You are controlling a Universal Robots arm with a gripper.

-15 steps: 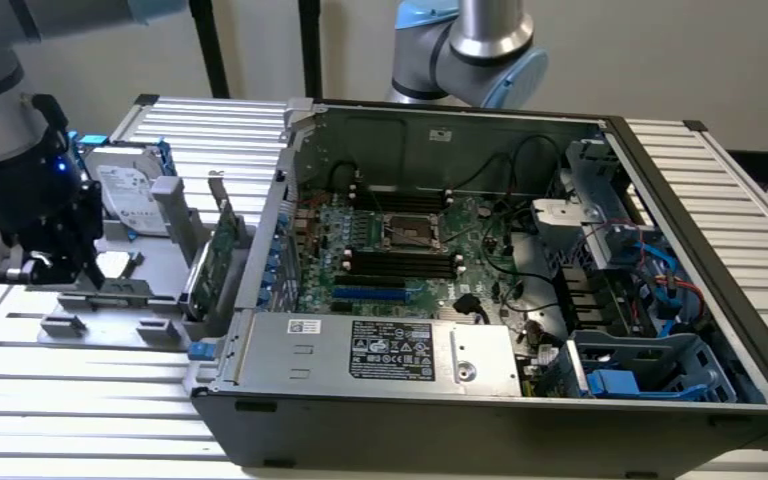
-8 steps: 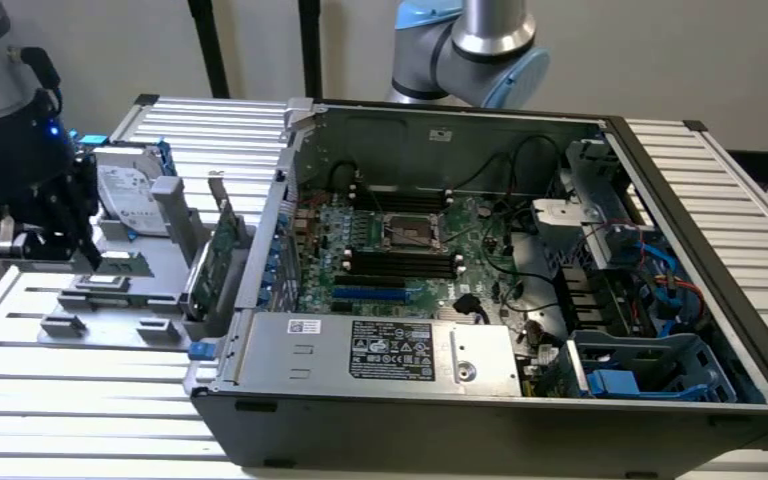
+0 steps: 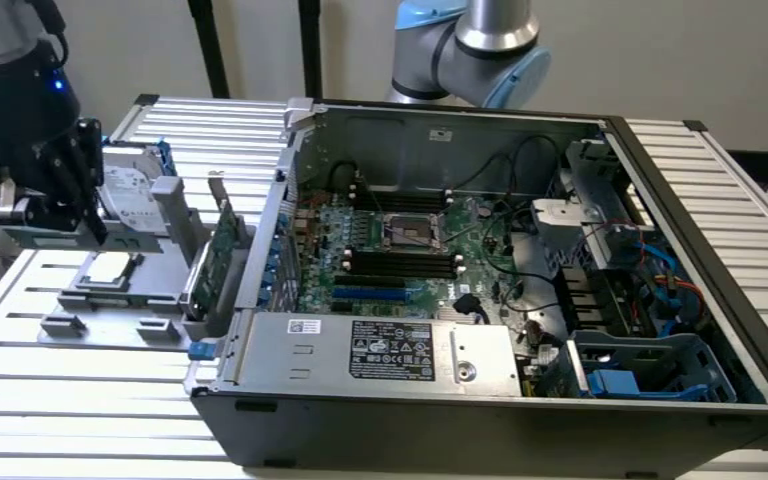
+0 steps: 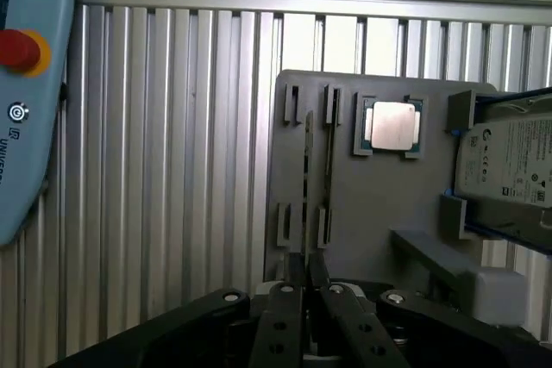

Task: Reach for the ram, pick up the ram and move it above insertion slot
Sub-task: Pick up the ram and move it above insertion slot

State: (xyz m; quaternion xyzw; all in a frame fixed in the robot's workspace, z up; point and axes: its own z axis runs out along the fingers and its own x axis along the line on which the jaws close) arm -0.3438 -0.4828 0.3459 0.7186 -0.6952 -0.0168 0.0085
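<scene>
Here, thin ram (image 4: 307,161) edge-on above grey slotted holder (image 4: 362,204).

Pincer (image 3: 40,205) above grey holder tray (image 3: 104,300), beside open computer case (image 3: 491,300)

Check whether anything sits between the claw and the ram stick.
Nothing visible does. In the wrist view the claw holds the ram stick, lifted above the gray holder.

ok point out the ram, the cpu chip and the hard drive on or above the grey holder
ram (image 4: 307,157): wrist view, on its thin top edge, held in the claw.
cpu chip (image 4: 392,125): wrist view, middle of its silver lid.
hard drive (image 4: 509,165): wrist view, on its white label.
</scene>
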